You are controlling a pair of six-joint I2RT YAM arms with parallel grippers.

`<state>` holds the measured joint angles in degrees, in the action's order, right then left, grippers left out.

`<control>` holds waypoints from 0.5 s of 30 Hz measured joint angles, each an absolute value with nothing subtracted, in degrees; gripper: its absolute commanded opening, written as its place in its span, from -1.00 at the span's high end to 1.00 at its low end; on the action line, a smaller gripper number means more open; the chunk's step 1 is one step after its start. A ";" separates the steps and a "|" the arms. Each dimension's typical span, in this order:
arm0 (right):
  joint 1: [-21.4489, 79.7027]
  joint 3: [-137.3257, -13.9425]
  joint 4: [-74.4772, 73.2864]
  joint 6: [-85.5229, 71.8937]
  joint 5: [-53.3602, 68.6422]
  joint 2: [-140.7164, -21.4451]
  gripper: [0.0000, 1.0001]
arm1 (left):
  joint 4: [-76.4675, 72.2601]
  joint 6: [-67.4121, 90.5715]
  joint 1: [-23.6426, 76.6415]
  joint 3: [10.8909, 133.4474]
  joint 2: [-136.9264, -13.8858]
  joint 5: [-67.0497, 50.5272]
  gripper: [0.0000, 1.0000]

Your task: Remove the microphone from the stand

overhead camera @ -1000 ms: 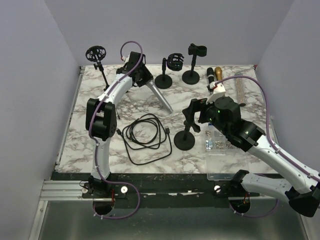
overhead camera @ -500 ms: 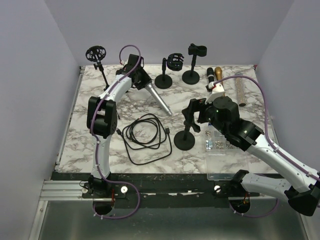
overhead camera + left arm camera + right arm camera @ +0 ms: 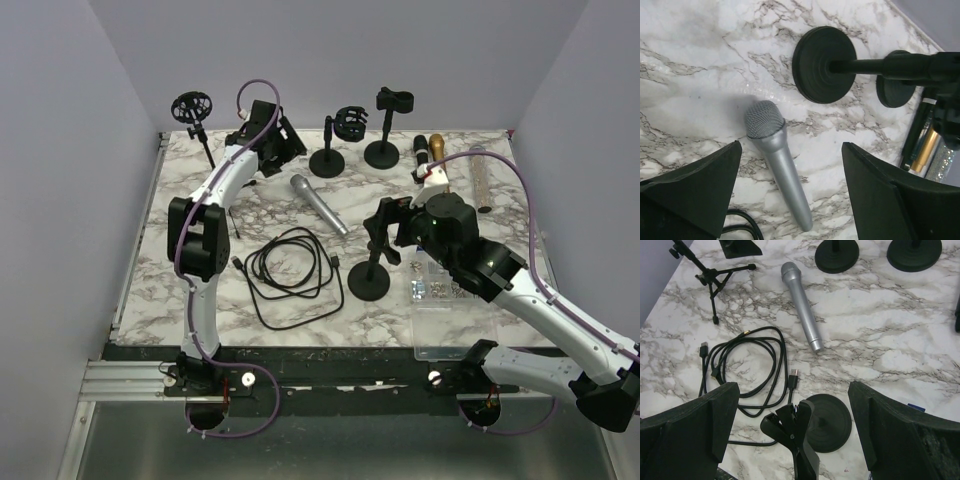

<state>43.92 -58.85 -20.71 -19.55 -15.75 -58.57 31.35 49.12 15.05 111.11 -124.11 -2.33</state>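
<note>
Left gripper (image 3: 790, 148): released, jaws wide apart, nothing between them, hovering over the microphone (image 3: 778, 161). Left arm is stretched far toward 12 o'clock, wrist bent so the gripper points down at the back of the table (image 3: 180, 215).

Right gripper (image 3: 794, 389): also released, jaws spread. The clip stand (image 3: 810, 432) sits between them, with no contact visible and its clip empty. Right arm reaches in from 5 o'clock toward table centre.

The silver microphone lies flat on the marble, off any stand, at 11 o'clock from the clip stand. Its mesh head points to 10 o'clock and its tail to 4 o'clock.

Clear plastic box (image 3: 462, 332) at 3 o'clock of the clip stand holds small silver pieces at its far end; too small to identify. Coiled black cable (image 3: 290, 272) at 9 o'clock of the clip stand. More stands (image 3: 381, 152) along the back edge at 12 o'clock.
</note>
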 measured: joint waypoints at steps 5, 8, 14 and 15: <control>43.94 -58.33 -20.64 -19.68 -15.75 -58.61 -1.00 | 31.81 45.36 15.05 110.04 -117.75 -2.83 -0.72; 43.94 -58.04 -20.60 -19.75 -15.70 -58.94 -1.00 | 31.16 42.33 14.94 107.79 -112.14 -3.99 -0.75; 43.94 -57.67 -20.16 -19.90 -15.68 -59.35 -1.00 | 25.50 33.98 13.06 95.57 -96.84 -11.35 -0.83; 43.92 -57.56 -20.01 -19.90 -15.68 -59.35 -1.00 | 24.43 32.69 12.56 93.23 -94.74 -12.45 -0.85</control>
<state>43.92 -57.56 -20.01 -19.90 -15.68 -59.35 24.43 32.69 12.56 93.23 -94.74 -12.45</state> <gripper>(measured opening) 0.998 0.898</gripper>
